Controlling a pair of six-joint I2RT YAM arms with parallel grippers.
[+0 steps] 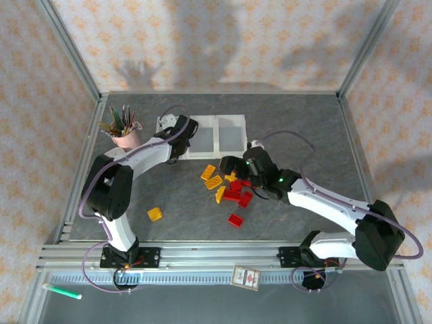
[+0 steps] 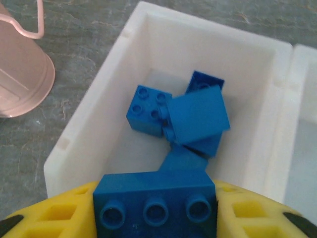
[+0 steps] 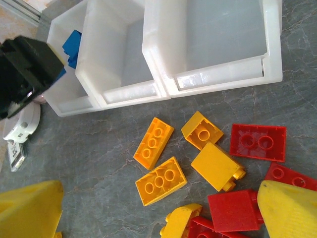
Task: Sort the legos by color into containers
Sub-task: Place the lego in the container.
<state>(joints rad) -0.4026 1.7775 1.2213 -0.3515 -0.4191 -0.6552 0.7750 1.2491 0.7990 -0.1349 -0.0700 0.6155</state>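
1. Left gripper [image 2: 155, 224]: the yellow fingers are partly closed against both ends of a blue studded plastic brick [image 2: 153, 191], which is held above the left bin [image 2: 94, 129].
2. Right gripper [image 3: 158, 203]: the jaws are spread wide and hold nothing. It is poised over the loose pile on the grey stone-patterned table [image 1: 182, 196].
3. White translucent plastic tray of three joined square bins [image 1: 229, 135]: it lies toward the far side of the table, near a pink cup of pens [image 1: 125, 136].
4. Contents: the left bin holds about four blue bricks [image 2: 148, 111] in a heap, one of them tilted. The middle bin [image 3: 124, 59] and right bin [image 3: 218, 34] show bare white floors.
5. Loose bricks: yellow-orange bricks [image 3: 161, 181] and red bricks [image 3: 258, 142] are clustered on the table near the tray. A single yellow-orange brick [image 1: 154, 214] and a single red brick [image 1: 235, 219] lie apart, nearer the arm bases.
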